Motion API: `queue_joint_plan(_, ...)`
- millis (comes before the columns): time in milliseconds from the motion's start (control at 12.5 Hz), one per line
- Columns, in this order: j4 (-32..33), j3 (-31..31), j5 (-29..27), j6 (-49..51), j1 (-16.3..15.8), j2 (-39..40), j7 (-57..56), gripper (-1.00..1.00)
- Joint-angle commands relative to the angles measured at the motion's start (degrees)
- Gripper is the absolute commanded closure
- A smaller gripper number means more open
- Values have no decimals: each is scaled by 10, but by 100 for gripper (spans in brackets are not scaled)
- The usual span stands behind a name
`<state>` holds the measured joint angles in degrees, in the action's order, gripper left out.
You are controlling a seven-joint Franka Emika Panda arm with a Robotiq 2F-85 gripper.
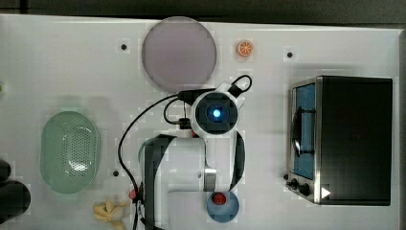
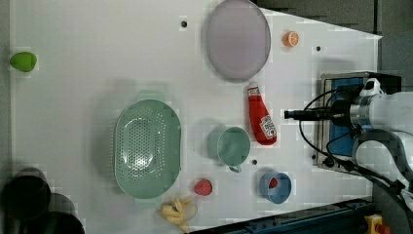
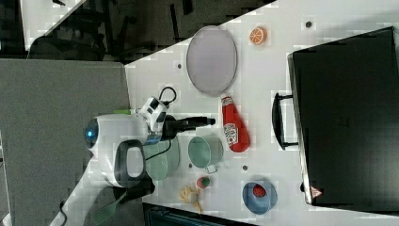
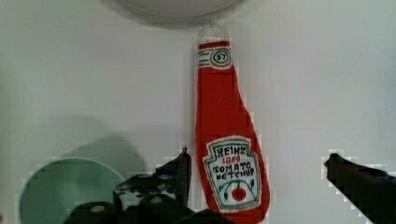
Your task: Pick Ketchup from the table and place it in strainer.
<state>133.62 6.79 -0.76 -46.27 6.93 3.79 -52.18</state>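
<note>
The Ketchup (image 4: 224, 130), a red squeeze bottle with a white cap, lies flat on the white table (image 2: 97, 73), its cap toward the grey-lilac plate. It also shows as the red bottle (image 2: 260, 117) beside the green cup and as the same bottle (image 3: 234, 125). My gripper (image 4: 258, 157) hangs above the bottle's label end, open, one finger (image 4: 183, 163) on each side and nothing held. The arm's wrist (image 1: 215, 113) covers the bottle in the top view. The strainer (image 2: 119, 146), a pale mint-green oval basket, stands empty toward the left view's left, also seen as the strainer (image 1: 45, 143).
A green cup (image 2: 234, 146) stands between the bottle and the strainer. The grey-lilac plate (image 2: 237, 39) lies beyond the cap. A black box with a handle (image 1: 354, 139), a blue bowl (image 2: 275, 187), a strawberry (image 2: 203, 186), bananas (image 2: 175, 212) and an orange slice (image 2: 290, 39) lie around.
</note>
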Motion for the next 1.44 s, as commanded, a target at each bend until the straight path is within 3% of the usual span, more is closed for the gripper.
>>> queue_joint_plan(80,34,-3,1,-42,5,41,-47,-100)
queue_joint_plan(720,58,-6,2,-193,4,157,-47,-100)
queue_joint_plan(800,58,-7,2,-200,4,166,-47,-92)
queue_joint_plan(1040,54,-6,2,-208,4,168,-47,-26)
queue_joint_plan(1440,56,-9,2,-164,5,88,-45,-26)
